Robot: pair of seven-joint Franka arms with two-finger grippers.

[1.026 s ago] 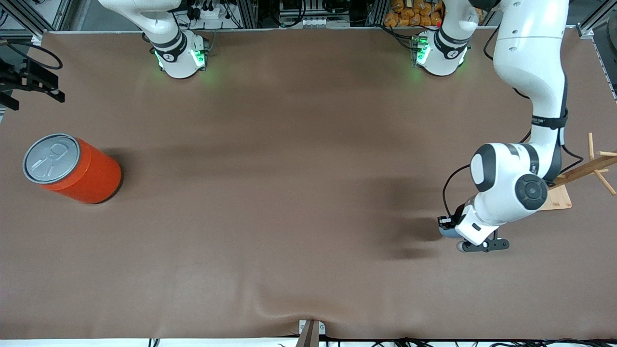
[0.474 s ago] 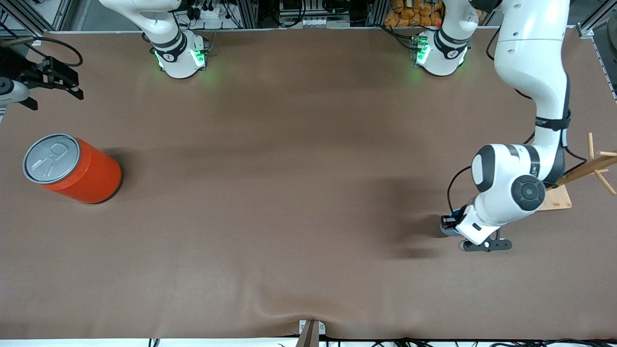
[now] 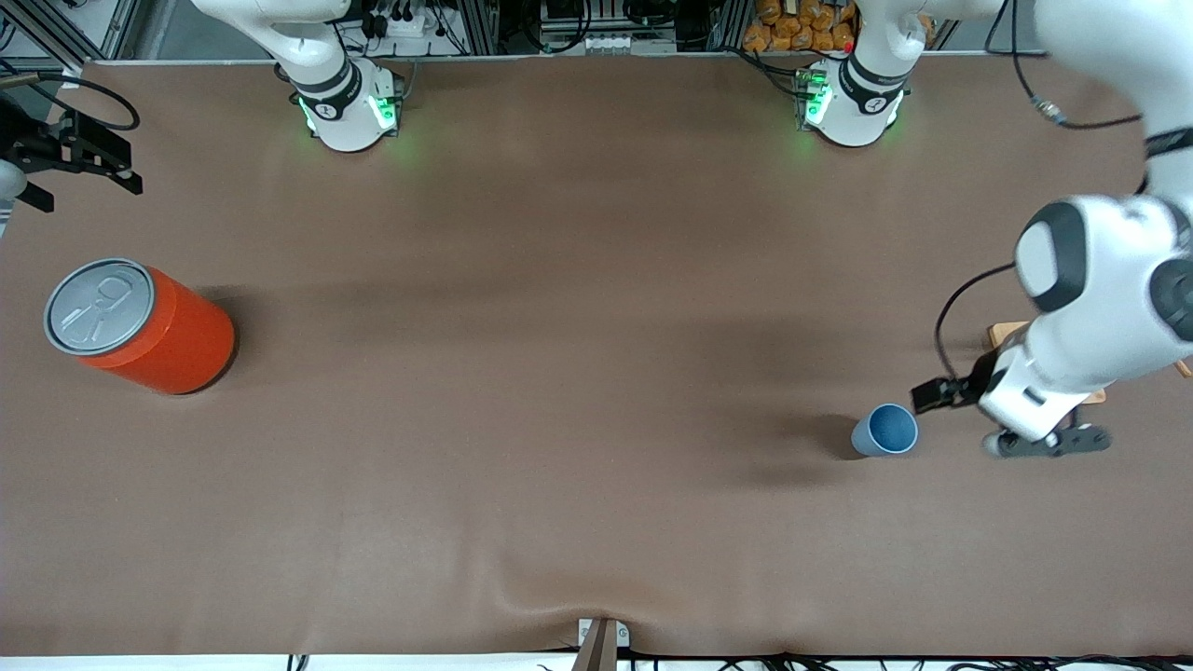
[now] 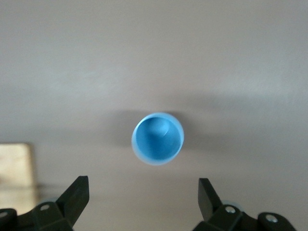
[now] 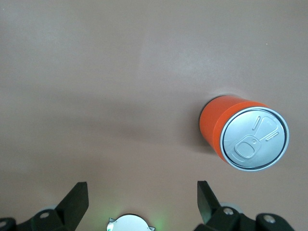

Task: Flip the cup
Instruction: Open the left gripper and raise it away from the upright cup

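The cup (image 3: 885, 430) is a small light-blue tumbler standing upright on the brown table with its mouth up, toward the left arm's end. The left wrist view looks down into the cup (image 4: 158, 138). My left gripper (image 3: 943, 392) hangs open in the air beside the cup, apart from it, with nothing between its fingers (image 4: 77, 195). My right gripper (image 3: 112, 160) is open and holds nothing, waiting over the table's edge at the right arm's end, above the orange can.
A large orange can (image 3: 140, 326) with a grey pull-tab lid stands at the right arm's end, also seen as the can (image 5: 245, 137) in the right wrist view. A wooden rack's base (image 3: 1005, 331) lies under the left arm. Brown cloth (image 3: 559, 373) covers the table.
My left gripper opened, let go of the cup and rose away toward the left arm's end. The cup now stands uncovered, mouth up. The right gripper shifted slightly.
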